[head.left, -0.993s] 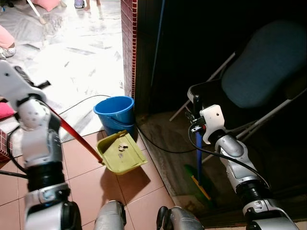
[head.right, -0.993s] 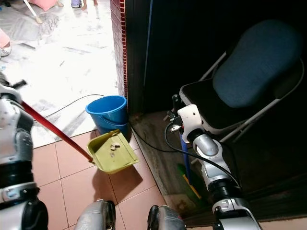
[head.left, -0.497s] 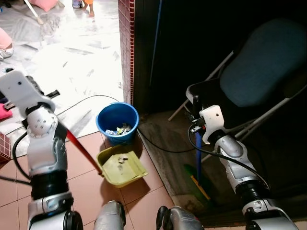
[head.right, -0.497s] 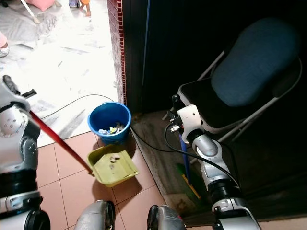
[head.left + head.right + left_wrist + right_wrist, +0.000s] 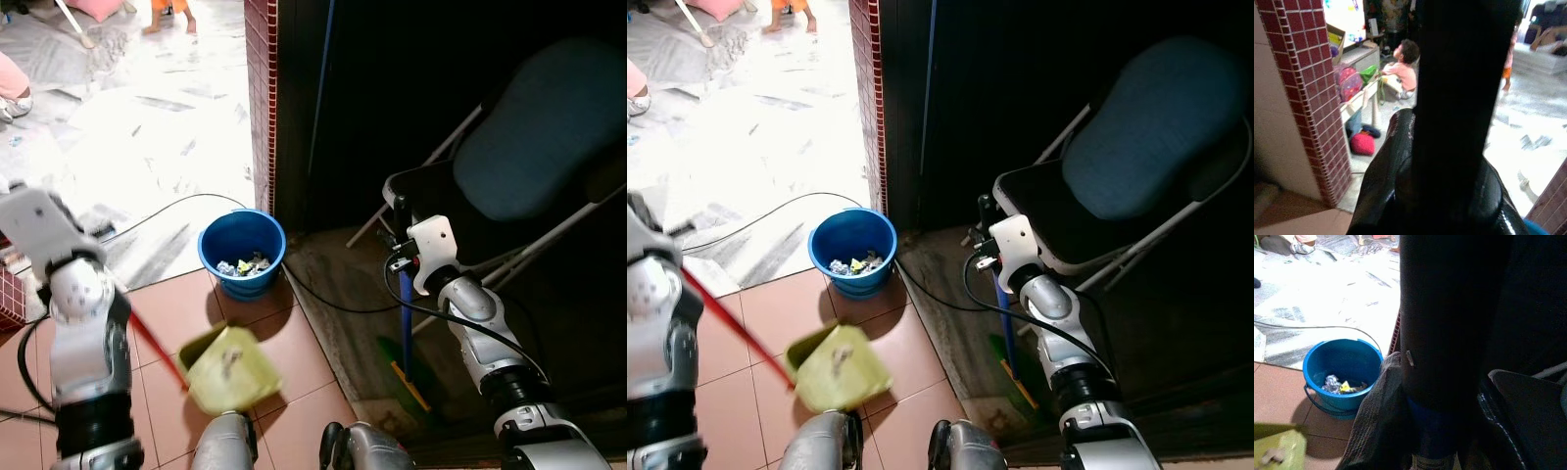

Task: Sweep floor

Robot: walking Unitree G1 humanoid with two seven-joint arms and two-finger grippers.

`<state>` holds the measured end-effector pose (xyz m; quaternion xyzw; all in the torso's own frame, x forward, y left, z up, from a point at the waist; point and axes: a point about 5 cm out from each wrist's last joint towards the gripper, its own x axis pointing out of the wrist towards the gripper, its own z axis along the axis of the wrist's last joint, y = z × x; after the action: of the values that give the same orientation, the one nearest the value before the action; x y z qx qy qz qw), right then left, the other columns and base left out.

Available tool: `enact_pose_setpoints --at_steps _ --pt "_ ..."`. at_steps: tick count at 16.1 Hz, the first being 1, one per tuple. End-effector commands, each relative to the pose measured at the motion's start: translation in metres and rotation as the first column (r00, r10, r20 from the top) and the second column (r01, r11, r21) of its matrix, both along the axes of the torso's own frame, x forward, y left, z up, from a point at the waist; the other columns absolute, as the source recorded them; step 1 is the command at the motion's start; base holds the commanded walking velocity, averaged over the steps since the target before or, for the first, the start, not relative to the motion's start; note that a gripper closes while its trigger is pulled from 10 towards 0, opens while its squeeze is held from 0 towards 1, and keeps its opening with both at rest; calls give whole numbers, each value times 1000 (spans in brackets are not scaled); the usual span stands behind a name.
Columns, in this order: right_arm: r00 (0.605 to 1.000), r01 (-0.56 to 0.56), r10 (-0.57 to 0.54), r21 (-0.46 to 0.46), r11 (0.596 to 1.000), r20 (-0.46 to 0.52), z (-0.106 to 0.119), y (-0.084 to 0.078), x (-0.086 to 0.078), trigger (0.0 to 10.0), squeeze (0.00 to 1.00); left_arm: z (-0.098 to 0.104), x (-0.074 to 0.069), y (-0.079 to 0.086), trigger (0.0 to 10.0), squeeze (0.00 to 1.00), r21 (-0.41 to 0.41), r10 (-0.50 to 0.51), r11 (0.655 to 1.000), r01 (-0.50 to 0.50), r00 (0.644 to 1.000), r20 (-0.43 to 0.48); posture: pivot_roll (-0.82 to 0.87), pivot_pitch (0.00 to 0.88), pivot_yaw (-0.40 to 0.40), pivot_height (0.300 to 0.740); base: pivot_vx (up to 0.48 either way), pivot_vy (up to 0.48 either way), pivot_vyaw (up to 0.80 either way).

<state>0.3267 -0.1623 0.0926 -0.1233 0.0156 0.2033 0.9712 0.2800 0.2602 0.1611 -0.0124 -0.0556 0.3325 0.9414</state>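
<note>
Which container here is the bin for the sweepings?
Find the red brick pillar where the pale marble floor meets the terracotta tiles. At its foot, on the tiles, stands a round blue bucket with scraps of litter in it. The yellow-green dustpan nearby is tilted, on a red handle.

No legible text, label or number on anything here.

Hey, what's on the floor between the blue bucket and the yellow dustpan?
Bare terracotta tile. In the left eye view the blue bucket and the yellow dustpan stand apart, with nothing lying between them.
</note>
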Motion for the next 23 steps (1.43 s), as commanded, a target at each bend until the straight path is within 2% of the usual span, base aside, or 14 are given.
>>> enact_pose_setpoints --at_steps 1,6,11,14,17,23 --pt "1000 9 -9 -4 1000 -5 -1 -2 1 10000 0 3 0 0 10000 0 32 -14 999 14 1000 22 -25 55 -45 740 0 0 0" --pt "1000 3 -3 9 1000 -6 -4 2 0 10000 0 -22 1 -6 10000 0 17 -50 999 51 997 -64 -22 46 -41 740 0 67 0" --pt "1000 6 -6 11 1000 -14 -6 2 -1 10000 0 -26 3 -6 10000 0 14 -52 998 53 996 -73 -26 48 -41 740 0 456 0" --pt "1000 9 -8 19 1000 -13 -5 2 -1 10000 0 -21 6 -11 10000 0 42 -79 996 82 995 -61 -28 52 -38 740 0 480 0" --pt "1000 11 -10 28 1000 -11 -4 3 0 10000 0 -17 8 -15 10000 0 14 -86 996 87 996 -37 -27 52 -37 740 0 480 0" --pt "1000 11 -11 25 1000 -21 -8 3 -2 10000 0 0 15 -12 10000 0 13 -81 997 81 997 13 -31 54 -33 740 0 480 0"
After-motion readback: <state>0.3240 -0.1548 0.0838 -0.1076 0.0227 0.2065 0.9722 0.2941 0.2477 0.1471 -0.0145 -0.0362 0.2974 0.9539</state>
